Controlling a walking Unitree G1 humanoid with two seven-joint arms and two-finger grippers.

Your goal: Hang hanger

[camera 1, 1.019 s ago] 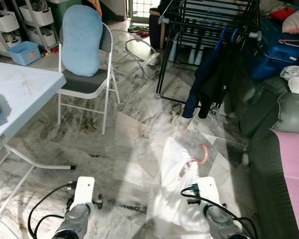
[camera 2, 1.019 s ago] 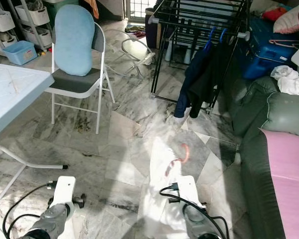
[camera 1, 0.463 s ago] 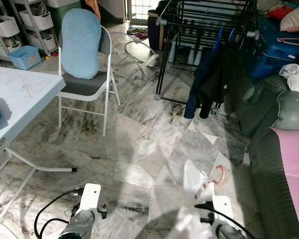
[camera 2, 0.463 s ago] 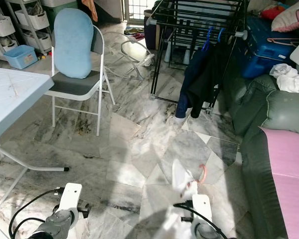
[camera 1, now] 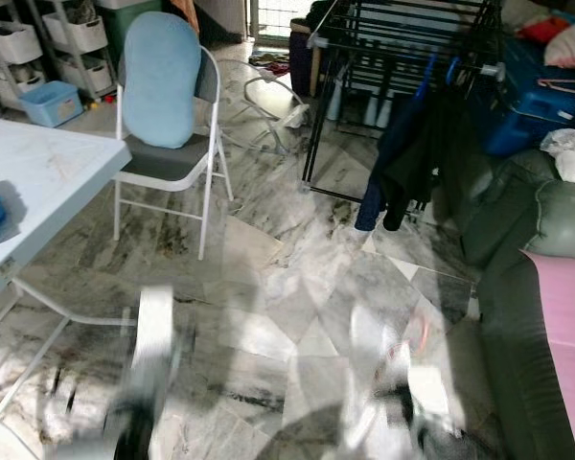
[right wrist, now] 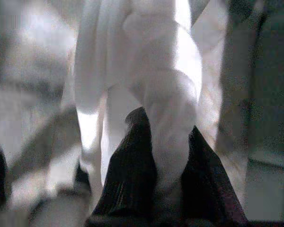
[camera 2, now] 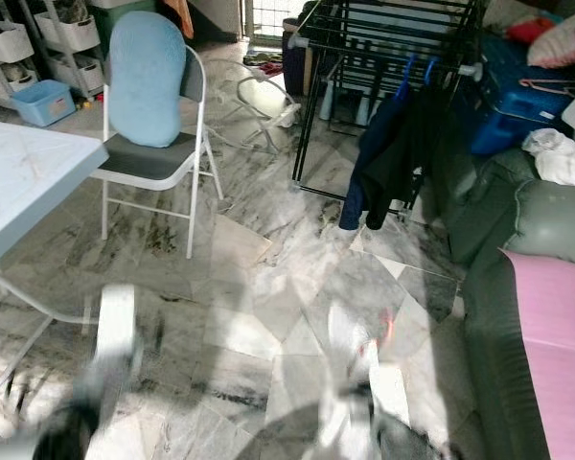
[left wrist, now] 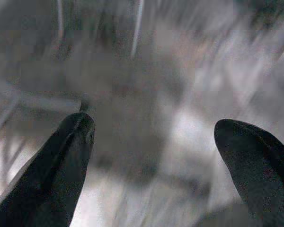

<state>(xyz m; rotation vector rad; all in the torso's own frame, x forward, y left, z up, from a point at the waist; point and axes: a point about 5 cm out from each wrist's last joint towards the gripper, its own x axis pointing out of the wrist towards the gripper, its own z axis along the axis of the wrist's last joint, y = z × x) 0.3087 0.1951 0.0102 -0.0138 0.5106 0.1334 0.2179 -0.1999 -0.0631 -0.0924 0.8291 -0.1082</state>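
Both arms move, blurred: right gripper (right wrist: 154,156) jaws clamping one white garment (right wrist: 156,71), left gripper (left wrist: 154,142) jaws apart.

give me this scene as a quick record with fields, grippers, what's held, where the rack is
left gripper: open, holding nothing, blurred over the floor
right gripper: shut on white garment, pink hanger hook blurred beside it
drying rack: black, ahead and to the right, dark clothes on blue hangers already hung
folding chair: ahead left, blue cushion on it
sofa: right side
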